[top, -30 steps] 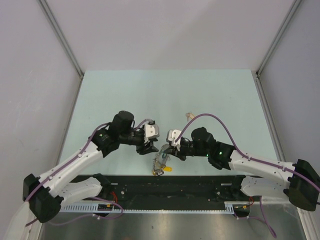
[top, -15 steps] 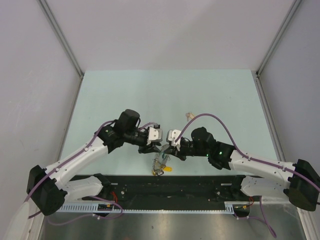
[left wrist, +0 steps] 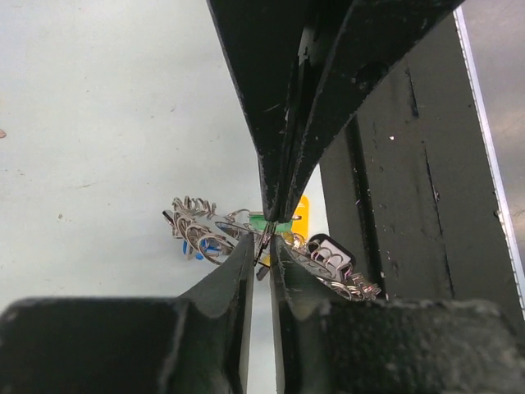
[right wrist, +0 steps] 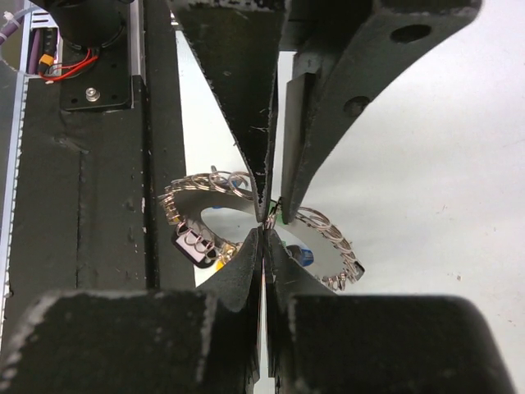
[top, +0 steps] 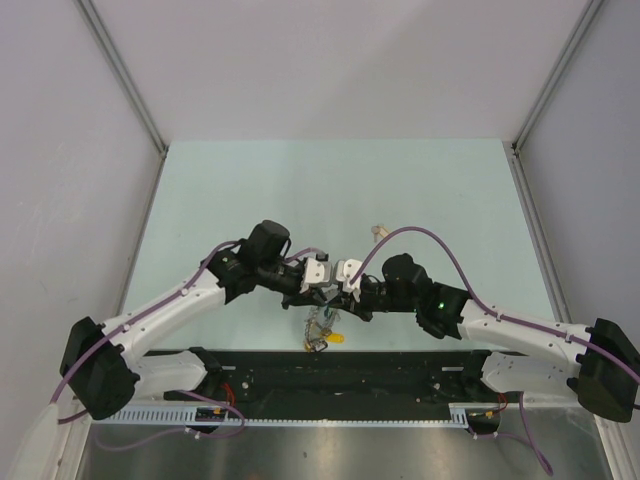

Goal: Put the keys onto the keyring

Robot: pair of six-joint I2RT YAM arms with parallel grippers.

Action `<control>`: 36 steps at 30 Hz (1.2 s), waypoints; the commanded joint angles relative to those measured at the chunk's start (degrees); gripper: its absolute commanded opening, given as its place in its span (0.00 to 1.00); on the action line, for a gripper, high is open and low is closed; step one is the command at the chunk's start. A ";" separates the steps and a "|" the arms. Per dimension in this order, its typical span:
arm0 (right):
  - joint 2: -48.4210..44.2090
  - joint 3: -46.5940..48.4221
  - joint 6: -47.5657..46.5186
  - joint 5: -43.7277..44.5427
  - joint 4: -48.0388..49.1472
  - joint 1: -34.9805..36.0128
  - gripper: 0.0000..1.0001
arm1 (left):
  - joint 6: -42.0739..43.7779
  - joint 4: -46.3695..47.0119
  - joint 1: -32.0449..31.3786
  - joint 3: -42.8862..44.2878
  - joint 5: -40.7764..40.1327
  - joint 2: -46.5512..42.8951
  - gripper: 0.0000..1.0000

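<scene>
Just swung the left gripper in across the bench, so now tip to tip with the right gripper, hardly any gap between. Reads like lining up for the threading step, or maybe a handover. Not a done deal yet either way.

Through the left wrist view: nearly pinched together on the left fingers, just a thin slit, with a silver sliver sitting in it. Can't tell whether actually clamped on that or only straddling it. Over on the right side, pressed flat together in both wrist views, with the keyring trapped in there.

Spotted the green key right where the two sets of tips meet, only a scrap of green head peeking out. Can't say which side owns it.

Found the keyring just beyond the tips, hanging in the air from the right gripper, with a yellow key poking out beside it. Held by the right fingertips, but can't tell whether anything's threaded so far.
</scene>
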 commanded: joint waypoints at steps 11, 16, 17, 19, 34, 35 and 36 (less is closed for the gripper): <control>-2.15 2.49 -0.60 1.22 -2.12 0.16 0.00 | -2.76 3.90 0.99 -1.09 1.92 -5.42 0.00; -1.62 2.32 -1.12 2.36 -2.39 1.48 0.00 | -13.20 10.94 3.63 -4.07 1.57 -9.56 0.00; -1.71 2.40 -1.13 2.71 -2.47 1.74 0.00 | -15.42 15.39 3.81 -5.91 1.30 -10.96 0.00; -1.62 2.05 -1.13 2.98 -1.78 2.01 0.00 | -21.81 19.98 3.90 -8.20 1.21 -12.37 0.01; 0.75 -1.81 3.79 3.33 13.33 4.47 0.00 | -50.49 60.85 1.62 -27.63 -14.68 -22.92 0.00; 1.01 -1.99 4.06 3.33 13.95 4.47 0.00 | -51.29 62.27 1.18 -29.46 -15.83 -23.10 0.00; 1.19 -2.17 4.23 3.50 14.48 4.47 0.00 | -52.00 63.85 1.00 -30.44 -16.71 -23.36 0.00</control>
